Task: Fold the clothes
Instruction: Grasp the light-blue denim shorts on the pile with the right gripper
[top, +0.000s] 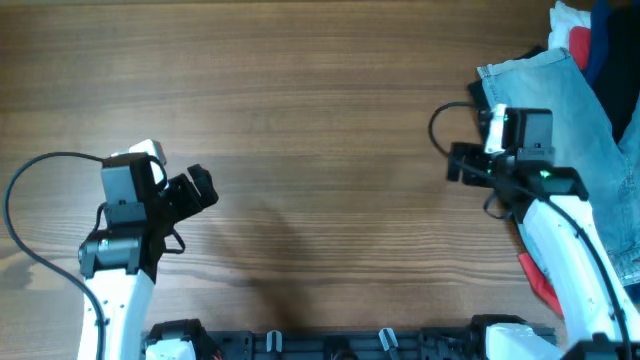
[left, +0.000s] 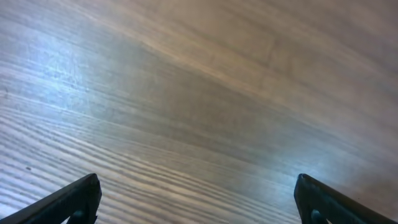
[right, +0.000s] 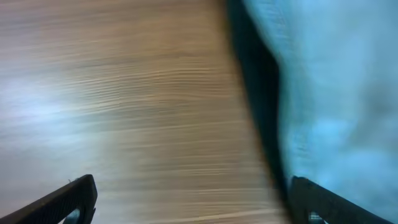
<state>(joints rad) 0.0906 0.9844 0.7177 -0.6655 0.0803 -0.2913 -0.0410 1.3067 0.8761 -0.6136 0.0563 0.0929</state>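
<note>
The light blue denim jeans (top: 570, 100) lie at the table's right edge, partly out of view. In the right wrist view the denim (right: 329, 99) fills the right side, blurred. My right gripper (top: 462, 163) is open and empty at the jeans' left edge; its jaws (right: 193, 199) span bare wood, and the right finger is at the denim edge. My left gripper (top: 200, 188) is open and empty over bare wood at the left; its fingers (left: 198, 199) show only tabletop between them.
A pile of red, white and dark blue clothes (top: 590, 35) sits at the far right corner behind the jeans. A red piece (top: 540, 282) shows by my right arm. Black mounts (top: 330, 342) run along the front edge.
</note>
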